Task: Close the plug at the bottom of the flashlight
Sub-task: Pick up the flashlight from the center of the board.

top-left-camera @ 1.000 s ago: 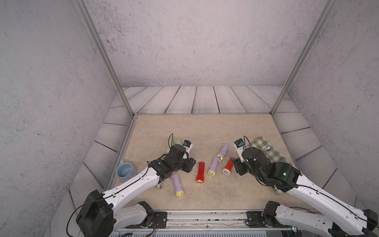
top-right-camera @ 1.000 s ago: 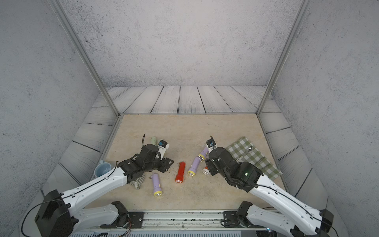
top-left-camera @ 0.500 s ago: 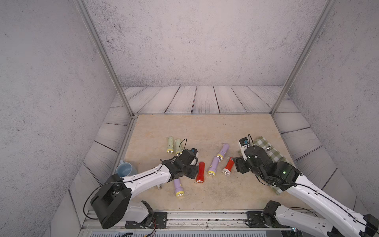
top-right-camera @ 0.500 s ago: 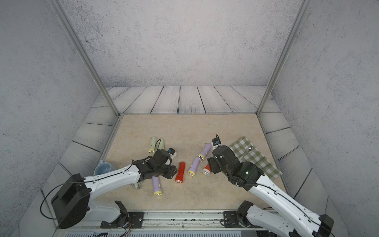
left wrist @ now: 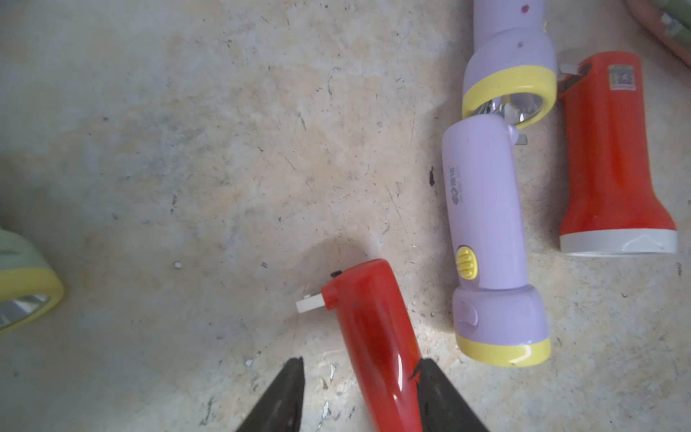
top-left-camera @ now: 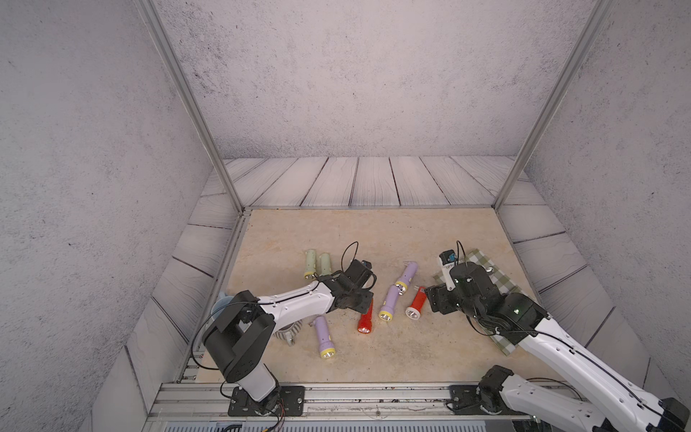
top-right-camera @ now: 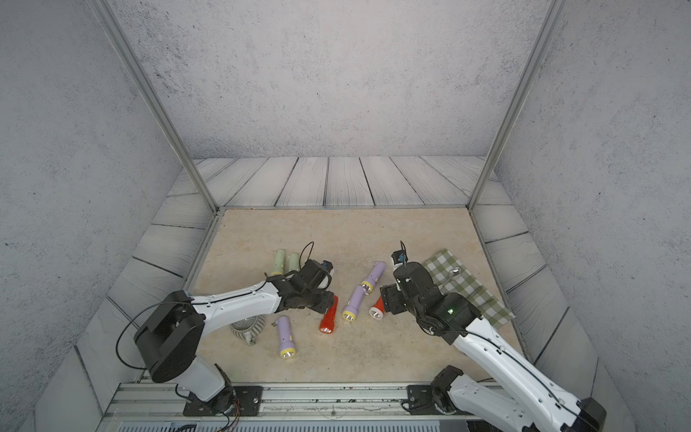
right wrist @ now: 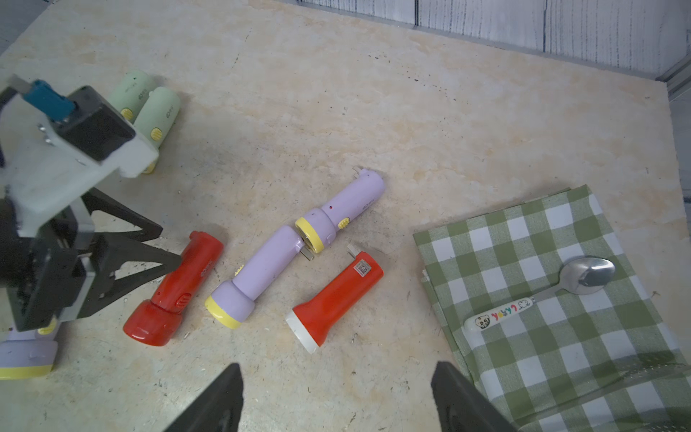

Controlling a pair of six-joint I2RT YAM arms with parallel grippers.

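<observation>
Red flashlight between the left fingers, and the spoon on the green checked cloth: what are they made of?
All-red flashlight: likely glossy moulded plastic, given the bright streak highlights on its smooth barrel. Small spoon: polished metal bowl with mirror-like reflections; white printed handle looks plastic or ceramic, which I cannot tell.

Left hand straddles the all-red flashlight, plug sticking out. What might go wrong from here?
Neither finger of the left hand seems to touch the all-red flashlight yet; closing may roll it off-centre.
The white plug juts sideways; a push might slide the flashlight instead of folding it.
The nearby purple flashlight could get knocked.
</observation>
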